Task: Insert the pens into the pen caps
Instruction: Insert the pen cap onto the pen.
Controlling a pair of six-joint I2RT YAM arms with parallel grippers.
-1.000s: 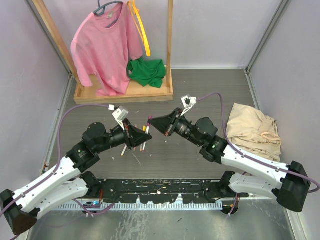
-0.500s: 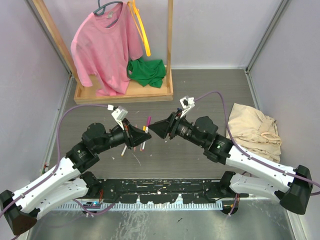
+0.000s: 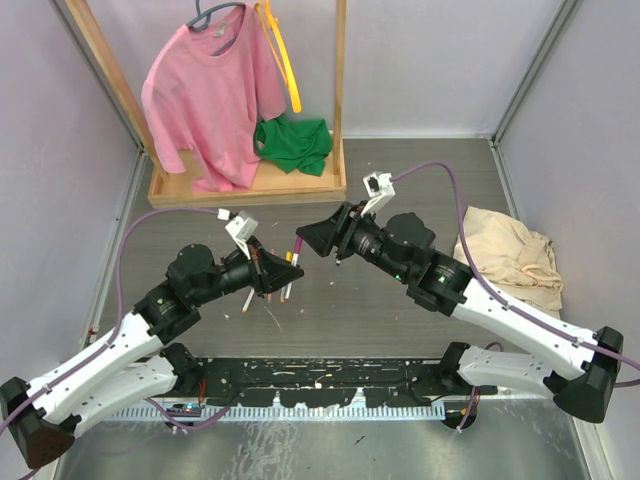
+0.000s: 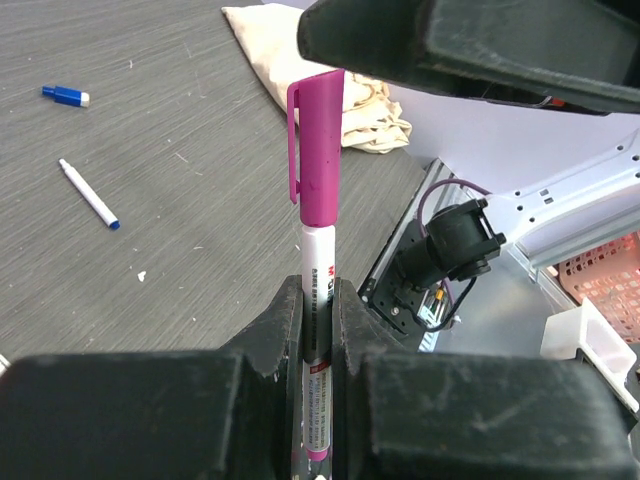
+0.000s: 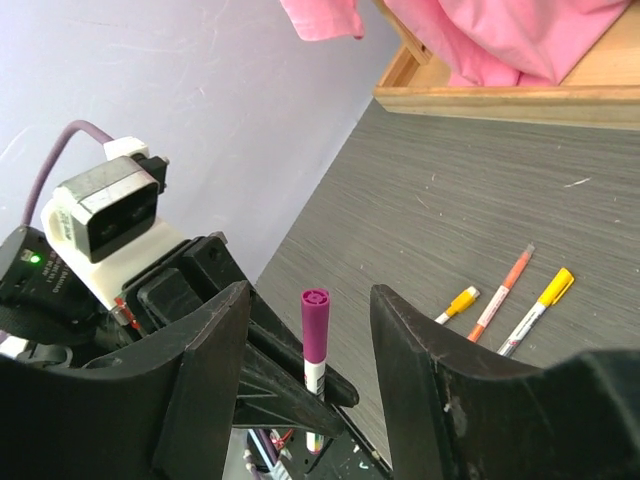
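**Pen stands capped in the left gripper, right gripper spread around it**

The magenta pen (image 4: pixel 318 262) stands upright above the grey desk (image 3: pixel 420 180). Its white barrel is pinched between the pressed-together fingers (image 4: pixel 283 322) of the left gripper (image 4: pixel 318 305). The magenta cap (image 4: pixel 320 150) sits over its upper end, clip to one side, with the barrel showing below it.

From the right wrist view, the right gripper (image 5: pixel 310 300) is spread wide. One finger (image 5: pixel 215 360) stands on each side of the cap, and neither touches it. From overhead the two grippers meet nose to nose over the middle of the desk, the left gripper (image 3: pixel 283 277) lower and the right gripper (image 3: pixel 312 236) just beyond it, with the pen (image 3: pixel 298 246) between them.

Other pens lie flat on the desk. Seen from the right wrist, an orange pen (image 5: pixel 506 289) lies between two yellow-ended pens (image 5: pixel 541 304), all close together and roughly parallel. The left wrist view shows a blue-tipped pen (image 4: pixel 88 193) lying alone, with a blue cap (image 4: pixel 64 96) apart from it.

A beige cloth (image 3: pixel 510 258) is heaped at the right side of the desk. At the back, a wooden rack (image 3: pixel 250 185) holds a pink T-shirt (image 3: pixel 210 90) on a hanger, and a green cloth (image 3: pixel 293 143) is bunched on the rack's base.
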